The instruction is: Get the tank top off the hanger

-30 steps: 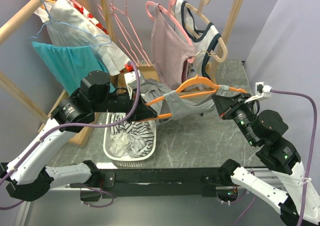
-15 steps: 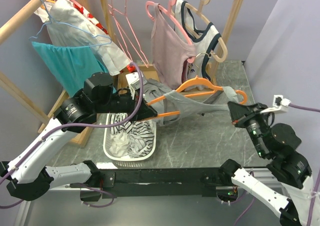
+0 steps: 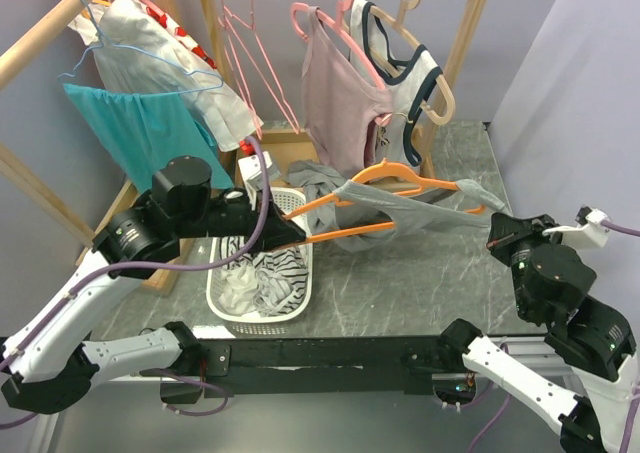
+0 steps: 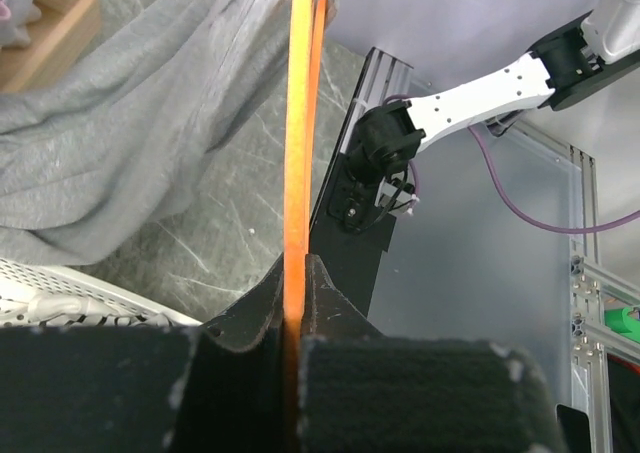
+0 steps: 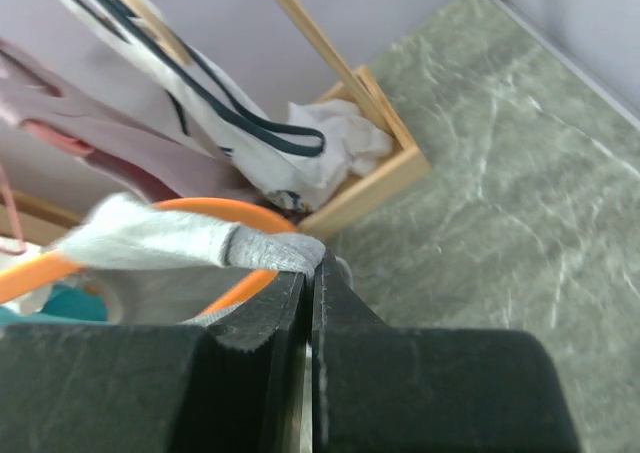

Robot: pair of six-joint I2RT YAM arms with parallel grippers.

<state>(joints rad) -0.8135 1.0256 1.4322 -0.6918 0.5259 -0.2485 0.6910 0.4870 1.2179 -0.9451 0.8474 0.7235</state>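
Observation:
An orange hanger [image 3: 352, 231] hangs tilted over the table, and my left gripper [image 3: 300, 235] is shut on its lower bar. The left wrist view shows that bar [image 4: 298, 123] pinched between the jaws of the left gripper [image 4: 297, 268]. The grey tank top [image 3: 400, 209] drapes over the hanger, its body hanging to the left [image 4: 140, 123]. One strap is stretched taut to the right, past the hanger's right end. My right gripper [image 3: 497, 237] is shut on that strap [image 5: 270, 248]. Behind the strap curves the orange hanger end [image 5: 215, 213], just above the right gripper [image 5: 308, 265].
A white basket [image 3: 214, 291] of striped clothes sits below the left gripper. Behind stands a wooden rack [image 3: 470, 33] with a pink top [image 3: 335, 93], a navy-trimmed white top [image 3: 410, 73] and pink hangers. A teal garment [image 3: 130, 123] hangs far left. A wooden box [image 5: 385, 178] holds white cloth.
My right gripper has shut on the strap and pulled back to the right and nearer, stretching the strap out. The left arm has shifted the hanger slightly left.

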